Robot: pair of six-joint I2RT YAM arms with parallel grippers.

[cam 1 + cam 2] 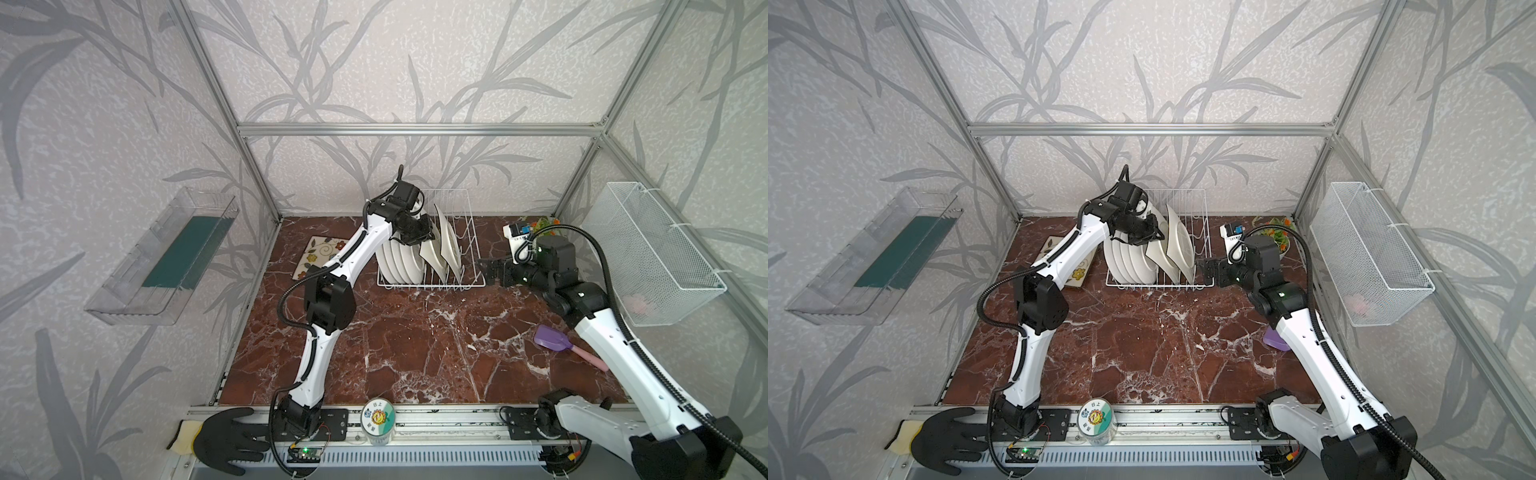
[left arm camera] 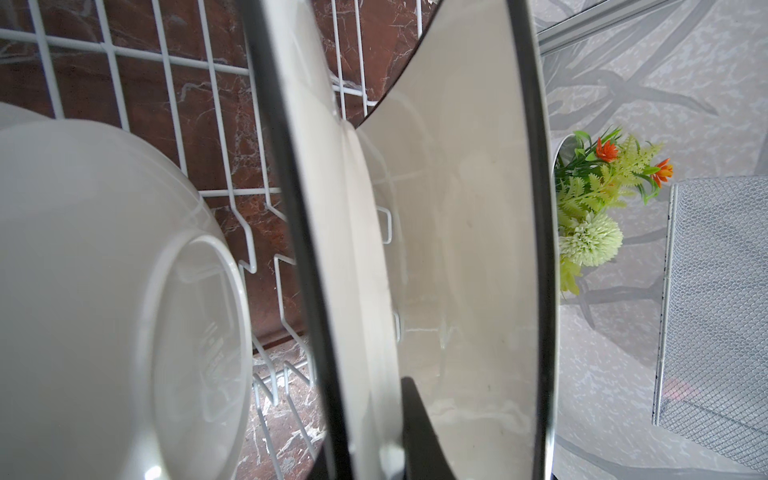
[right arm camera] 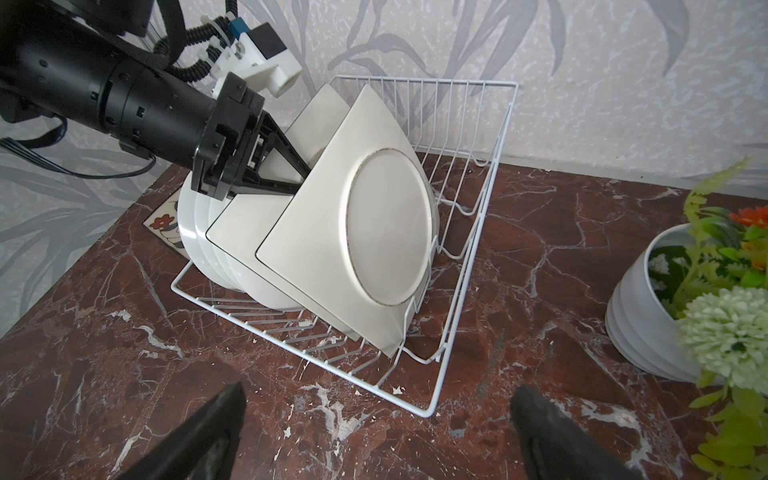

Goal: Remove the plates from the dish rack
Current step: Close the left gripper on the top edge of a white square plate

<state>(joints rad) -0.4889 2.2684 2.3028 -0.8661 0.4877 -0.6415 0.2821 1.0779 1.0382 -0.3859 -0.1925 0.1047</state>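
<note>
Looking down in both top views, you find the dish rack (image 1: 432, 286) a little above the middle of the picture, at the back of the brown stone table (image 1: 415, 353). Most of the plates stand on edge inside it. A row of round white plates (image 1: 395, 262) fills its left part. Two big square plates lean just right of them: the back square plate (image 1: 432, 251) and the front square plate (image 1: 451, 239). One more, the flower plate (image 1: 316, 253), lies flat on the table just left of the rack, partly hidden.

Your left gripper (image 1: 424, 237) reaches in over the round plates. In the right wrist view its fingers (image 3: 286, 166) come almost together at the middle of the back square plate's upper edge, and their tips hide behind the front one. The left wrist view shows one dark finger (image 2: 415, 428) tucked between the two square plates, so the gripper pinches the back one.

Your right gripper (image 1: 486, 270) sits just right of the rack, near its front corner, high over the table. Its fingers (image 3: 216, 424) are spread wide with nothing between them.
</note>
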